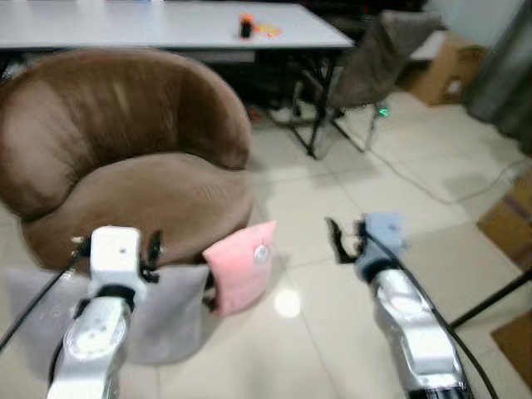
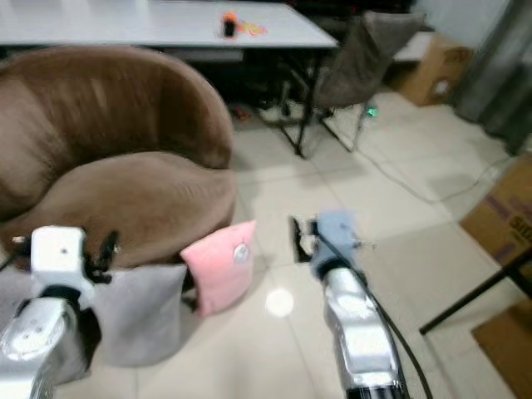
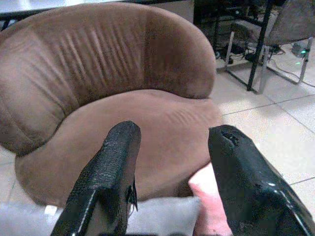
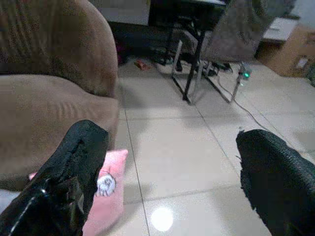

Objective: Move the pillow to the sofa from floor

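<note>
- Left gripper (image 3: pixel 170 172) is being held low at 7 o'clock in the head view, fingers (image 3: pixel 106 182) spread apart on nothing; it is hovering above the grey pillow (image 1: pixel 170 312).
- Right gripper (image 4: pixel 172 177) is being carried at 5 o'clock, its fingers (image 4: pixel 69 172) set wide apart and empty, over bare floor tile (image 1: pixel 332 274) to the right of the pillows.
- Two pillows are being seen on the floor at 6 o'clock: the grey one lying low, and a pink pillow (image 1: pixel 241 266) propped upright, touching both the grey one and the sofa's front.
- Which pillow the task means cannot be told; the pink one is being judged the easier target.
- Handling, as judged: both are being taken as light, soft and yielding, not fragile. Fabric should be gripped readily, though a shallow pinch may be slipped out of. The pink pillow's upper edge or corner is being favoured as the hold, with enough stuffing taken in.
- The brown sofa (image 1: pixel 125 166) is standing just behind at 11 o'clock, its seat free for the drop.
- Further off at 12 to 2 o'clock: a white table (image 1: pixel 166 25), a draped chair (image 1: pixel 374 58), a cardboard box (image 1: pixel 449 66).
- Hard to make out: the grey pillow's near part is being hidden by the left arm; the small badge (image 4: pixel 104 184) on the pink pillow is too blurred to be read.
</note>
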Tool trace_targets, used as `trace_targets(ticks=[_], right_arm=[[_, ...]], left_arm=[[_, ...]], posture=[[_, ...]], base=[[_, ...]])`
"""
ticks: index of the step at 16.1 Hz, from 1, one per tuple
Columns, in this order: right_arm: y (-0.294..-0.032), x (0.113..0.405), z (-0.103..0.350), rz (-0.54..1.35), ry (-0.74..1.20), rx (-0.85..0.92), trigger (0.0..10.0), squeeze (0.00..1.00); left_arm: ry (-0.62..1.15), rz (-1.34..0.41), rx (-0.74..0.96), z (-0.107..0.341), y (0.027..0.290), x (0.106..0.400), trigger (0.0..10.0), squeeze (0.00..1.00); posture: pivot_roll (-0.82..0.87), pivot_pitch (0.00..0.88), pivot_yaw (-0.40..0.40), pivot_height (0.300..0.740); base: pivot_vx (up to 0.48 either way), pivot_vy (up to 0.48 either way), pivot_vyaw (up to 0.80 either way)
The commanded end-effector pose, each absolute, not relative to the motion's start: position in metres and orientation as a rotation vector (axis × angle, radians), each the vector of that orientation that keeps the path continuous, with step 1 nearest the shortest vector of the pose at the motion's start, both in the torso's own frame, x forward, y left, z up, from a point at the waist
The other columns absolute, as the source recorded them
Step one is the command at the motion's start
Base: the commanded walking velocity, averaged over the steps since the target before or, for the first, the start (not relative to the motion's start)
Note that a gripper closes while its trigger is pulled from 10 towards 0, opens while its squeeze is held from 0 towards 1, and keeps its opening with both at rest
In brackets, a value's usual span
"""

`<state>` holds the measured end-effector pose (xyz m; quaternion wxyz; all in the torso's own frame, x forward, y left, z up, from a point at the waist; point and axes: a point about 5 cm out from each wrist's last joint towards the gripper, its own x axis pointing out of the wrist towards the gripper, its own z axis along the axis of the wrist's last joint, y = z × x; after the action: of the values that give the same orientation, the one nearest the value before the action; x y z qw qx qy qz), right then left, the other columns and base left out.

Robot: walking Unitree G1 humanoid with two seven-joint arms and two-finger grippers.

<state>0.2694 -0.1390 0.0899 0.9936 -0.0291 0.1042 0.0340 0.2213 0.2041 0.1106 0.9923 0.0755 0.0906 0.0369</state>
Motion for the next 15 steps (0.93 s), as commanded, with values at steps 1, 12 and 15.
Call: trace_targets(ticks=[1,12,15], right_arm=[[-0.1515,0.2681,0.0889,0.039,0.215,-0.069,10.0,0.0],[-0.1437,0.2728,0.0883,0.093,0.229,0.008,10.0,0.0],[-0.144,0.2731,0.0877,0.088,0.232,0.005,10.0,0.0]], left_arm=[[0.167,0.041,0.139,0.1124,0.1952,0.2227,10.0,0.0],[0.158,0.045,0.136,0.1142,0.1974,0.2246,10.0,0.0],[0.157,0.045,0.132,0.1148,0.1979,0.226,10.0,0.0]], posture=[[-0.04,0.0,-0.065,0.74],[-0.04,0.0,-0.065,0.74],[-0.04,0.0,-0.059,0.74]], base=[[0.334,0.0,0.0],[0.333,0.0,0.0],[0.333,0.0,0.0]])
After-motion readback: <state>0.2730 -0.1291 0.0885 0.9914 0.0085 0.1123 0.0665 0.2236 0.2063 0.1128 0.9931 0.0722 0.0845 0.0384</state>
